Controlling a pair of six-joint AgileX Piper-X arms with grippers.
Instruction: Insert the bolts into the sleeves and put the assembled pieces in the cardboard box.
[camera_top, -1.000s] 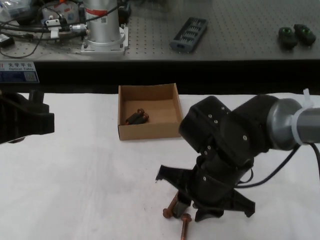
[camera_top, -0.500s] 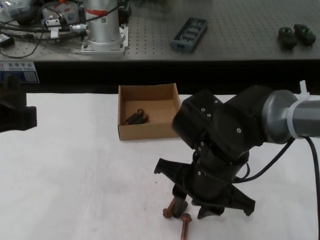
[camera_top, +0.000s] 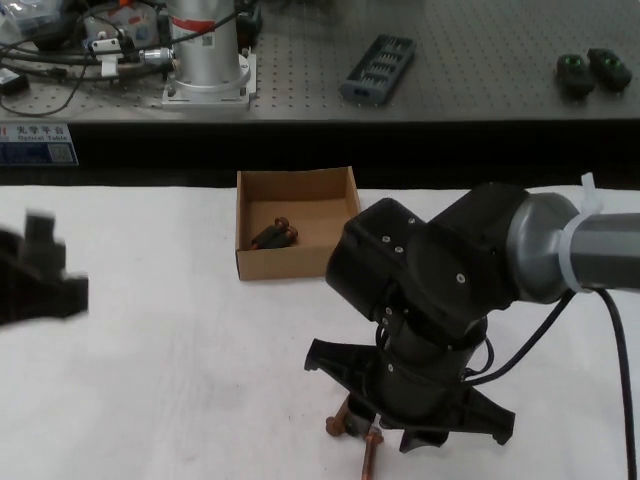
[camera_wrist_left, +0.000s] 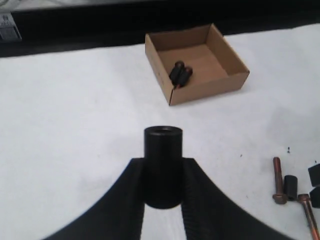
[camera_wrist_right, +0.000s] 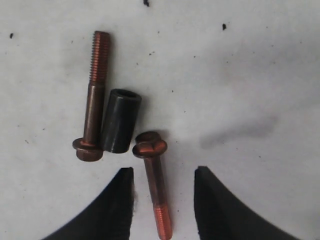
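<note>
Left arm presents a sleeve; right arm is lined up on a bolt.

My left gripper (camera_wrist_left: 163, 170) is clamped on a black sleeve (camera_wrist_left: 163, 147), its open end clear of the fingers so a bolt can enter. It is well short of the cardboard box (camera_wrist_left: 210, 90), which has assembled pieces (camera_wrist_left: 180, 74) inside. My right gripper (camera_wrist_right: 164, 172) is spread, empty, straddling one bolt (camera_wrist_right: 152, 162) on the cloth beside a loose sleeve (camera_wrist_right: 119, 120) and a second bolt (camera_wrist_right: 93, 100). I judge the grasp is next.

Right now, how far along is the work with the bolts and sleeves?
Done: what look like two assembled pieces lie in the cardboard box. In hand: the left end effector holds a sleeve, and the right end effector is open around a bolt. Left: joining these two, then the second bolt and the loose sleeve beside it, and boxing both.
</note>
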